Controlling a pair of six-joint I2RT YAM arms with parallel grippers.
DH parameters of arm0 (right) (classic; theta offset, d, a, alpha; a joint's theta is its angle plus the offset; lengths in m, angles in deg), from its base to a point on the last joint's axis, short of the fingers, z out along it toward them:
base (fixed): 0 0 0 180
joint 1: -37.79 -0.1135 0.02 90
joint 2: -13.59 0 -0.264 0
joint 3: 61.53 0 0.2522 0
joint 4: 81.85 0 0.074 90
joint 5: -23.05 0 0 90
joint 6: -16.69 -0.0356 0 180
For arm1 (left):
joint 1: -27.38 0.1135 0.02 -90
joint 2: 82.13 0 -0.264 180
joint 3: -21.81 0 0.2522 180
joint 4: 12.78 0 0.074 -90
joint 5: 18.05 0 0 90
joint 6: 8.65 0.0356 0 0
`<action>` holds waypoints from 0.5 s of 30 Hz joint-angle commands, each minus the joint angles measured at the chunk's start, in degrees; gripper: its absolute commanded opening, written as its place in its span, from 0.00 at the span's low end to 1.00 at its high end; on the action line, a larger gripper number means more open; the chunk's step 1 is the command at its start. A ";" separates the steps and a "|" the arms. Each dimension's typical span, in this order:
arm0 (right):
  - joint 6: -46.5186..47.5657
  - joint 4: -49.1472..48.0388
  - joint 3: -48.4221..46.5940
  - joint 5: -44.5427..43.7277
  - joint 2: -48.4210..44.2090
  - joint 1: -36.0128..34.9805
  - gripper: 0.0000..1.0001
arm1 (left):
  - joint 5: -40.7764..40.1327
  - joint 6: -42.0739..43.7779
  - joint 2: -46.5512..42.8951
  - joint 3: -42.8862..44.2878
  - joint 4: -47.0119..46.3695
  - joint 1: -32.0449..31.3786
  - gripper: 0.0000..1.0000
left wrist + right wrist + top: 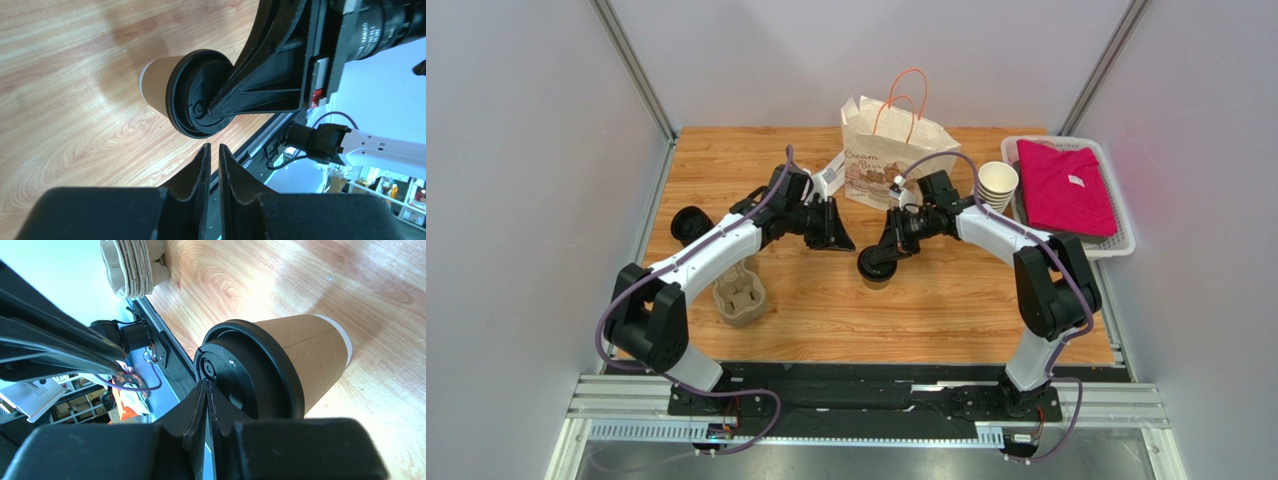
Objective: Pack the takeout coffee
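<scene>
1. Takeout coffee (876,270): a small kraft paper cup under a black lid (250,370). It stands upright on the bench (966,310), on the near side of the paper bag (891,160) and apart from it.
2. Handling, as I judge it: the cup is light and thin-walled, so a hard squeeze would crush it. The paper should give fair friction, but the plastic lid looks slick and might pop off. I cannot tell whether it is filled, so I would treat it as liable to spill and keep it level.
3. Where to take hold: I would pinch gently across the paper wall just under the lid's rim, where the rim stiffens the cup. The lid alone is no safe hold.
4. Right end effector (206,383): also on the bag's near side, directly over the cup. Its fingers are drawn together with only a slit between them, and their tips touch the lid's top near its edge. It clamps nothing.
5. Left end effector (213,148): its fingers are likewise almost together, and it is empty. It hovers on the bag's near side, beside the cup on the left arm's side and not touching it.
</scene>
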 commanded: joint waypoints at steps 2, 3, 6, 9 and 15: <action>1.44 0.34 1.83 -4.87 1.86 0.48 0.11 | -0.58 1.31 3.63 1.96 -0.83 -1.77 0.17; 1.53 0.26 2.00 -4.87 1.78 0.48 0.11 | -0.94 1.22 5.38 2.05 -0.75 -1.86 0.16; 1.79 0.26 2.36 -5.31 2.04 0.48 0.11 | -1.72 1.66 9.24 1.26 -0.57 -1.94 0.15; 1.97 -0.01 2.88 -5.49 2.13 0.48 0.11 | -2.95 2.28 13.37 -0.15 -1.54 -1.94 0.12; 2.32 -0.01 2.88 -5.67 2.57 0.65 0.11 | -4.10 4.47 10.77 0.20 1.01 0.25 0.10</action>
